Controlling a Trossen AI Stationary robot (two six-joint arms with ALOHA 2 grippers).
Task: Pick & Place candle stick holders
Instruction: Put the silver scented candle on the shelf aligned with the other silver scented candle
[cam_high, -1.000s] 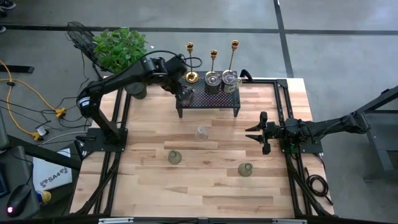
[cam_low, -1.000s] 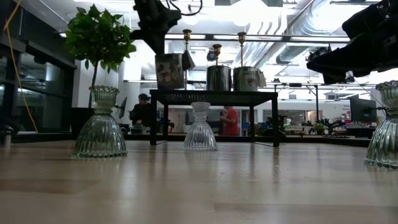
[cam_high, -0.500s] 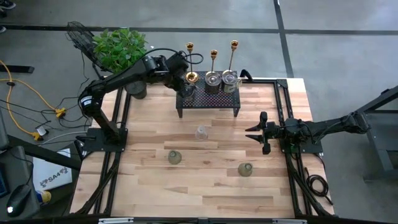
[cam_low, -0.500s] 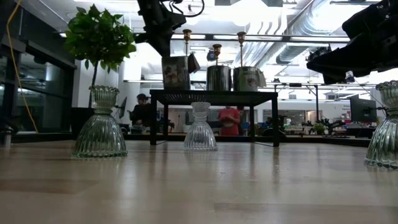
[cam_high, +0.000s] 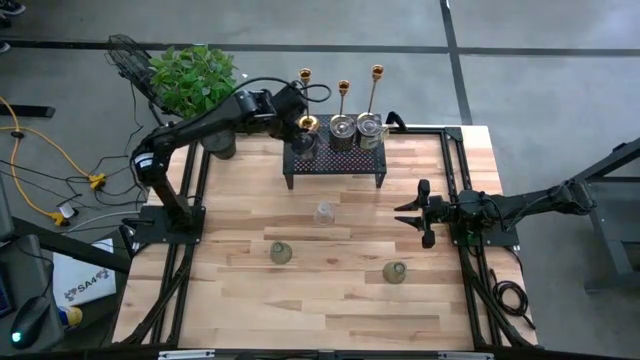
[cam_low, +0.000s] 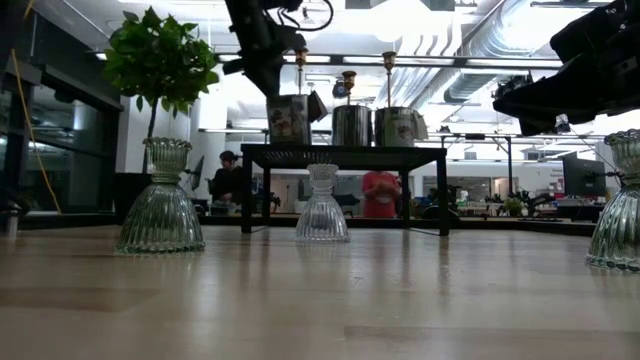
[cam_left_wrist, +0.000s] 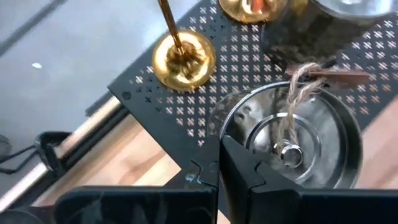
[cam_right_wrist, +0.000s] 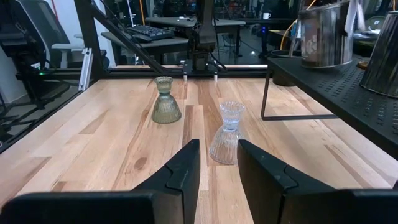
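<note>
left claw (cam_high: 303, 140) clamped shut on the rim of a squat silvery metal cup (cam_left_wrist: 292, 140), now carried over the black mesh rack's (cam_high: 335, 160) 9 o'clock end. placement looks close. right claw (cam_high: 412, 213) half open, empty, at table's 3 o'clock.

Grey concrete floor (cam_high: 540, 60) surrounds the table; ceiling ducts (cam_low: 480, 40) hang overhead.

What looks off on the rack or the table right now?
Nothing stands out. The left gripper is shut on the silvery cup over the black rack. Two other cups and three gold candlesticks stand upright there. Three glass holders stand upright on the table.
</note>
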